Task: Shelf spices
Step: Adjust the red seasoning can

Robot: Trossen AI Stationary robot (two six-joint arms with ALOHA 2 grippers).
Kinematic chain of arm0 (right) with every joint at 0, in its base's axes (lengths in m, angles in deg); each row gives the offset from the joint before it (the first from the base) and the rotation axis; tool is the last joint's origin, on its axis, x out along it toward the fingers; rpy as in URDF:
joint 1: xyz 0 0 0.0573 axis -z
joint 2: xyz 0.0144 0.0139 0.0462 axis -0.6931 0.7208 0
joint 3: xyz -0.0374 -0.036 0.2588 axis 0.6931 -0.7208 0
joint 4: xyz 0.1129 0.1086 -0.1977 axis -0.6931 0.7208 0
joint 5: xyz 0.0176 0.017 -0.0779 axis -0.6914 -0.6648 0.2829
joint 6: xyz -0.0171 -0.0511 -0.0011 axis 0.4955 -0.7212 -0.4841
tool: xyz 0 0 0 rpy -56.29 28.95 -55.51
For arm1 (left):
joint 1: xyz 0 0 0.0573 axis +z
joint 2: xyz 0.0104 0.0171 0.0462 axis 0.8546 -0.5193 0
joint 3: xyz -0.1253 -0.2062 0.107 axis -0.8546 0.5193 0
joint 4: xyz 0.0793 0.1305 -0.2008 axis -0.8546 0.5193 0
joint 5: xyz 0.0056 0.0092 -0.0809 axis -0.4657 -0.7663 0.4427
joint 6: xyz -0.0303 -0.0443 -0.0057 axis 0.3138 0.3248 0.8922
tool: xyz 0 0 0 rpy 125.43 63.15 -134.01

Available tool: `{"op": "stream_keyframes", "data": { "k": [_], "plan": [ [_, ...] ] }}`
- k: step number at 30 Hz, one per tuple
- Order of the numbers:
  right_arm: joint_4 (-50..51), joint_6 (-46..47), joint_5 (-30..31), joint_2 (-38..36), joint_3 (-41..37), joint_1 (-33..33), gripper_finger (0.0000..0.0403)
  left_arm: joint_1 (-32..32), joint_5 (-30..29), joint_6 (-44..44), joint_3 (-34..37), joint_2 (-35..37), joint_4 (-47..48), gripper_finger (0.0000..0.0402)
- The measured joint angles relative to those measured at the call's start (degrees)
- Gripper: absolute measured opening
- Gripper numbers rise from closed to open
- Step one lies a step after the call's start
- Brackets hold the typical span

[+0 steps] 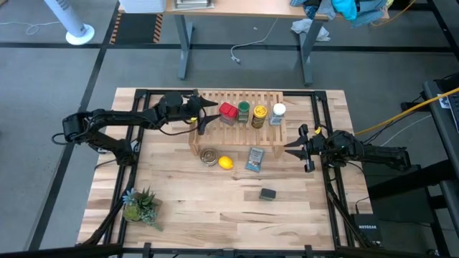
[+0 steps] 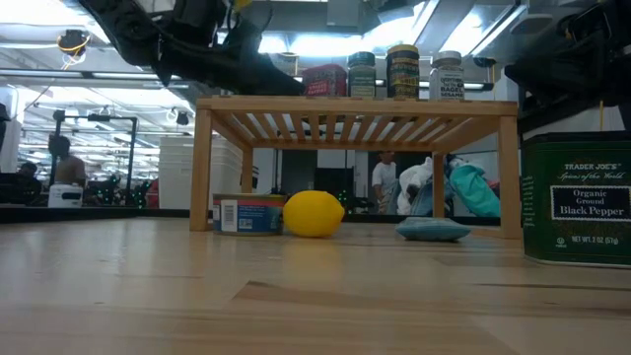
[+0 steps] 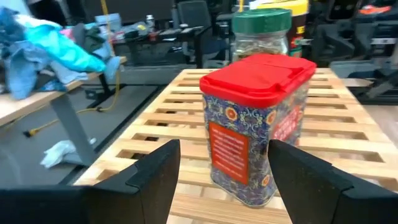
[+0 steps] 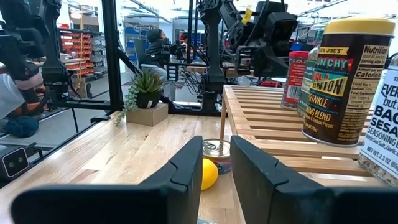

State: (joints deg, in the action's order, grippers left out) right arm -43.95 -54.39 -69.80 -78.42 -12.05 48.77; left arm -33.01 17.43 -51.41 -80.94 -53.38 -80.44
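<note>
From the low view I see the underside of the shelf point(image 2: 355, 118), and the left arm blocks its far left corner; the dark grey tin point(image 2: 577, 200) is cut off at the frame's right edge. On my left wrist view the yellow-lidded jar point(image 1: 259, 115) is mostly hidden behind the green-lidded jar point(image 3: 261, 31), and the white-lidded jar point(image 1: 277, 114) barely shows in that picture. Those three stand in a row on top of the shelf with the red tin point(image 3: 258, 127).

My left gripper point(image 1: 206, 115) hovers over the shelf's left part, jaws spread wide with nothing in them; the red tin sits just ahead, lined up with the gap but not touched. My right gripper point(image 1: 300, 147) waits just off the shelf's right end, fingers narrowly parted and empty. The dark grey tin lies alone on the table, well apart from both.
</note>
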Motion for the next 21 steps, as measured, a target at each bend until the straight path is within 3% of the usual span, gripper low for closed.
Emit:
{"op": "stream_keyframes", "data": {
  "k": [9,21],
  "plan": [
    [0.00,-0.01,0.00,-0.01,0.00,0.02,0.0088,0.23,5.38,-1.40,0.02,-0.99,0.18,0.0237],
    [0.02,-0.01,0.00,-0.01,0.00,0.02,0.0088,-2.50,7.43,-1.31,0.04,-2.01,-0.27,0.0237]
  ]
}}
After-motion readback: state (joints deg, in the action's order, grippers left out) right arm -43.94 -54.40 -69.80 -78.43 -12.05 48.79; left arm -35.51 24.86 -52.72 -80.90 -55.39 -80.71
